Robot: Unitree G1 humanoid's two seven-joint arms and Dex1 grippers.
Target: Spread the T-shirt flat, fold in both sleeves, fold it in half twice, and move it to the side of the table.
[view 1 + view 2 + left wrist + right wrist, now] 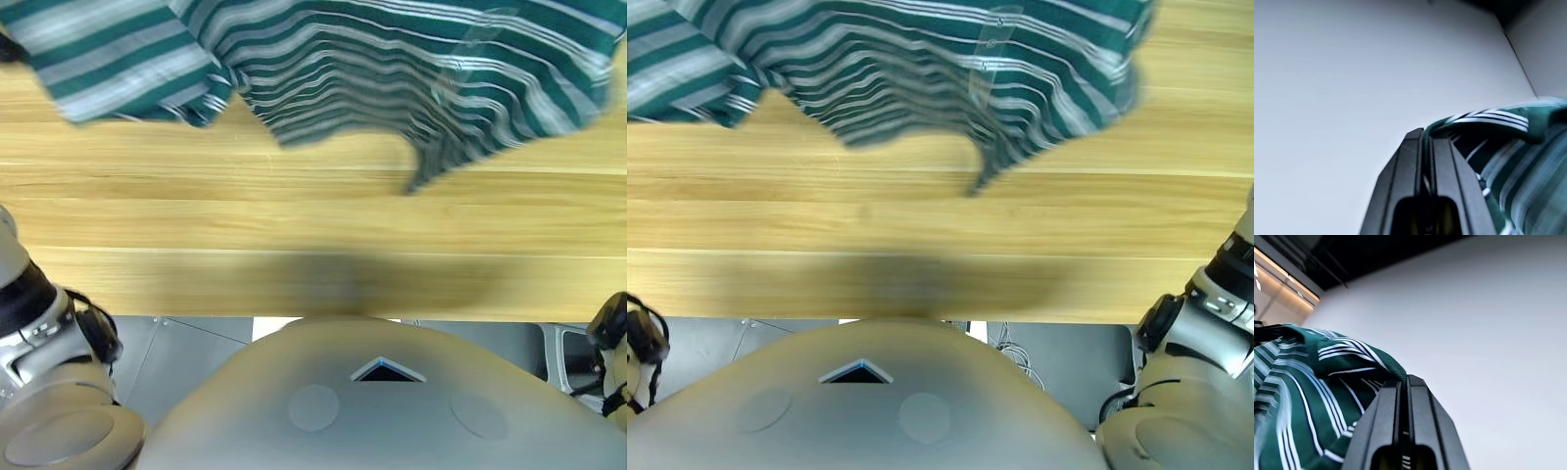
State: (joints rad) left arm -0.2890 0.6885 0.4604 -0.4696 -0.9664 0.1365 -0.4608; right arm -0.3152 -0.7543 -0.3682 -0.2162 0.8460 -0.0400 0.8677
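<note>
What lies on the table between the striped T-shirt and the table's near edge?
Nothing. In the eye views, the stretch of table between the T-shirt and the near edge is bare wood.

Wooden table (294,225), grey floor (186,357), white wall (1342,78)

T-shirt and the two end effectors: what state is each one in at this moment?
T-shirt: gripped at two edges and held up, hanging in loose folds over the table, not spread flat, sleeves not folded.
Left end effector: shut, with a striped edge of the T-shirt pinched between its fingers.
Right end effector: shut, with another edge of the T-shirt pinched between its fingers.
</note>
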